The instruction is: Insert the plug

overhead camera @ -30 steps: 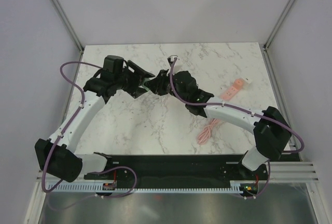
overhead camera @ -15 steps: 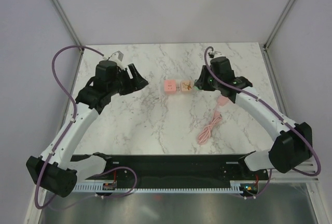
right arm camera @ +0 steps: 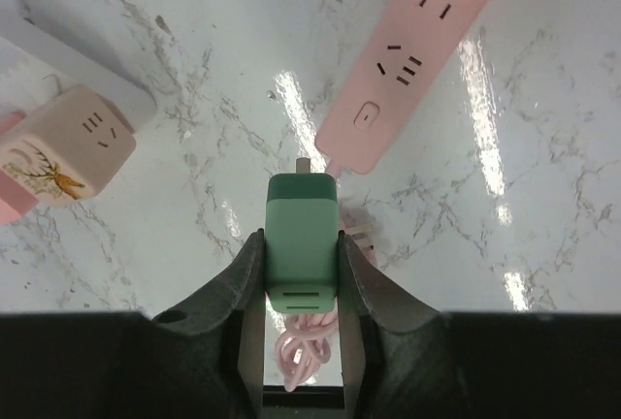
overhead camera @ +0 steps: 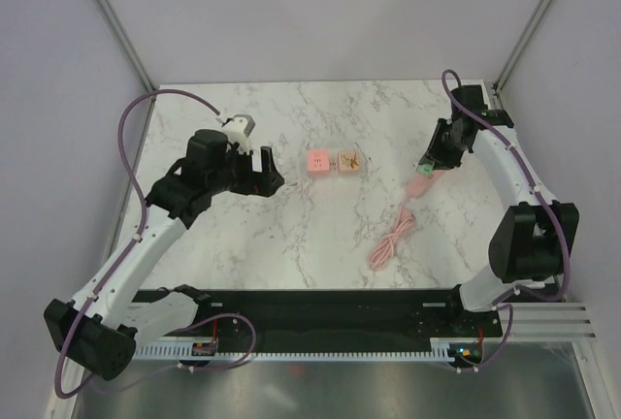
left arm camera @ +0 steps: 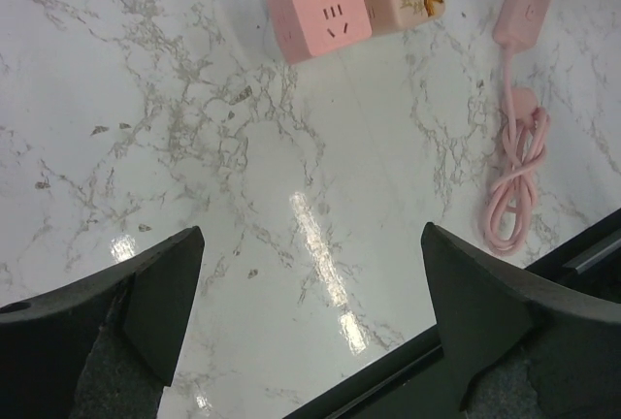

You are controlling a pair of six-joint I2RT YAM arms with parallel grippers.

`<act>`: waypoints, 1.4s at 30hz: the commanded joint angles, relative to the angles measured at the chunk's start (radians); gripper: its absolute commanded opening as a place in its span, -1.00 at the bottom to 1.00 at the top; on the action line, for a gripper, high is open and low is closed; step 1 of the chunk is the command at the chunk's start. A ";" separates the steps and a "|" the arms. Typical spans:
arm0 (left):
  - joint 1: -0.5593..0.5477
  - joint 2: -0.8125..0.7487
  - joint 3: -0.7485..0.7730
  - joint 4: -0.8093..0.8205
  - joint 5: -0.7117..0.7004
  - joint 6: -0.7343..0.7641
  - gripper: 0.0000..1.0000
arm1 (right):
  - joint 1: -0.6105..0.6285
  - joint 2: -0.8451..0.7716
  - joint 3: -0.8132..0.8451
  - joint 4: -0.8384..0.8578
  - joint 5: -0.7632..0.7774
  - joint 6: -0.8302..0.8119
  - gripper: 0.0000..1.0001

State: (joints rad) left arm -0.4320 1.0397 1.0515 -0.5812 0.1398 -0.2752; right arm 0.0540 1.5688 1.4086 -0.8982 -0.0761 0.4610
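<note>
A green plug (right arm camera: 302, 235) is clamped between the fingers of my right gripper (right arm camera: 302, 244), its metal prong pointing away from the wrist. It hovers over the cable end of a pink power strip (right arm camera: 408, 60) with slotted sockets. From the top view the right gripper (overhead camera: 430, 162) hangs above that strip (overhead camera: 419, 184) at the table's right. My left gripper (overhead camera: 264, 175) is open and holds nothing, left of centre. In the left wrist view its jaws (left arm camera: 310, 235) stand wide over bare marble.
A pink socket cube (overhead camera: 317, 161) and a beige deer-print cube (overhead camera: 348, 161) sit together mid-table. The strip's pink cable (overhead camera: 388, 244) lies coiled toward the near edge. A black rail (overhead camera: 320, 305) runs along the front. Grey walls close in both sides.
Both arms have left the table's centre. The right arm swung right over the power strip with the green plug. The left gripper drew back left and opened wide.
</note>
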 commanded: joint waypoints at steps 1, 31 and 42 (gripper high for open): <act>-0.008 0.013 0.010 0.014 0.058 0.067 1.00 | -0.043 0.065 0.049 -0.067 -0.074 0.116 -1.00; -0.060 -0.098 -0.013 0.024 -0.022 0.062 0.99 | -0.151 0.416 0.302 -0.261 0.070 0.246 -1.00; -0.062 -0.093 -0.013 0.021 -0.017 0.064 0.99 | -0.152 0.441 0.359 -0.271 0.078 0.249 -1.00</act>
State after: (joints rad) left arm -0.4896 0.9527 1.0401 -0.5877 0.1295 -0.2485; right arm -0.0956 1.9957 1.7374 -1.1423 -0.0177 0.7033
